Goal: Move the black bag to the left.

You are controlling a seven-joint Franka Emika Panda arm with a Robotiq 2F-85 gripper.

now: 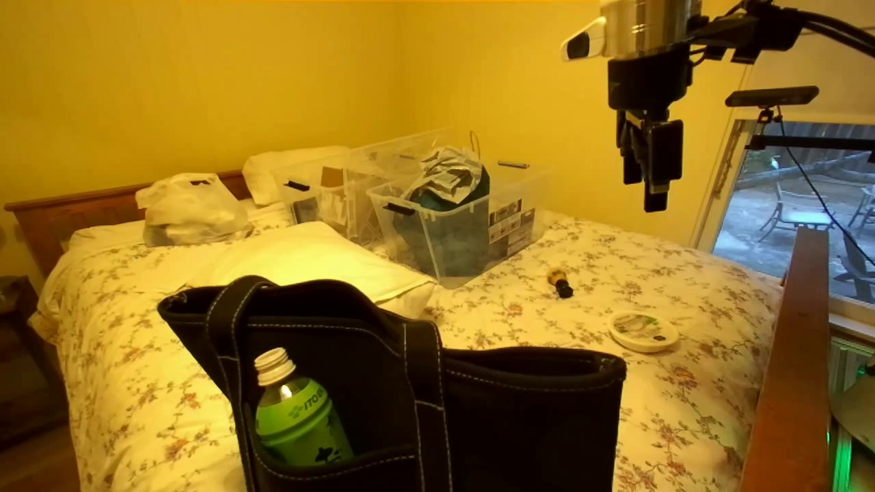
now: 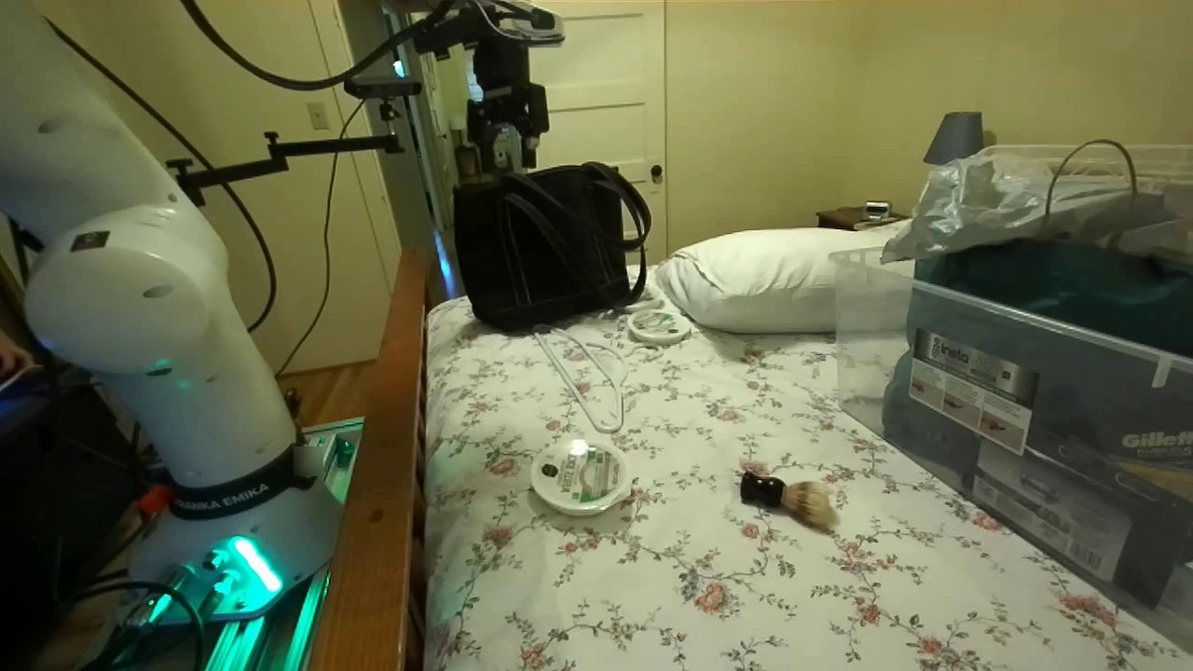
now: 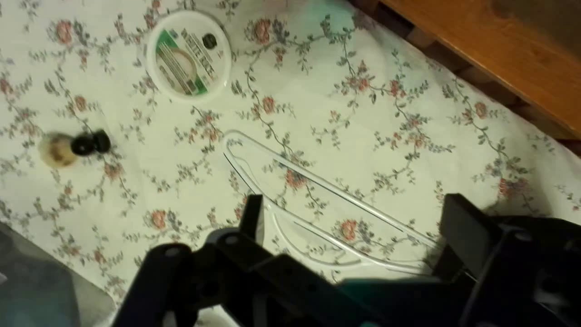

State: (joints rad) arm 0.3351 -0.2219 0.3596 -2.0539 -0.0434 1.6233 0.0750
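In the wrist view, the hanger lies lower centre on the worktop, partly seen through the gap of the claw; the near tub is upper left, the brush left. In an exterior view, the bag stands upper centre behind the hanger, the far tub just right of its base, the pillow between bag and bin. The arm is left, across the rail from the worktop. In an exterior view, the bottle sits in the bag's pocket, lower centre.
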